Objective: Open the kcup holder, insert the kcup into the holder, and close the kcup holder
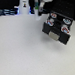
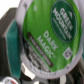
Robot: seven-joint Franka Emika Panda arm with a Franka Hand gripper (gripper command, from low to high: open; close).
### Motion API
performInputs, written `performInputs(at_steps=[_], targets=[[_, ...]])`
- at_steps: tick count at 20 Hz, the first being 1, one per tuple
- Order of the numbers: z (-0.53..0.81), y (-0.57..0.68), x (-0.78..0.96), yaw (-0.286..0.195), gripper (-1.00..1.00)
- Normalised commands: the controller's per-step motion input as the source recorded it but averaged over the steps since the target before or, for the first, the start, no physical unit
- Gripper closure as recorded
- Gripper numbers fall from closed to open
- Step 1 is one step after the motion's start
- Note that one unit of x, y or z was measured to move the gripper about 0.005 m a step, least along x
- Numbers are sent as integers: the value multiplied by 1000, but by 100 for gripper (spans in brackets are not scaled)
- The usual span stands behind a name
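Jaws pinch the kcup (image 2: 47, 31) just beside the black kcup holder (image 1: 57, 28), judged not yet at insertion, next needing lifting and carrying to it.

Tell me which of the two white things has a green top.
The kcup, filling the wrist view: its round green lid reads "Dark Magic". The other, the tall white post at the exterior view's left, tapers upward and shows no green.

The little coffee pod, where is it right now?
The pod fills the wrist view, green top facing the camera, close under the robot's hand. In the exterior view that hand hangs by the black box, toward that view's right.
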Motion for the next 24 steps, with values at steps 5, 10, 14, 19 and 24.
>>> performInputs(at_steps=[5, 10, 14, 19, 24], targets=[[289, 613, 93, 35, 100], [281, 631, 111, 31, 100], [202, 638, 134, 28, 100], [105, 655, 124, 23, 100], [-49, 111, 41, 7, 100]])
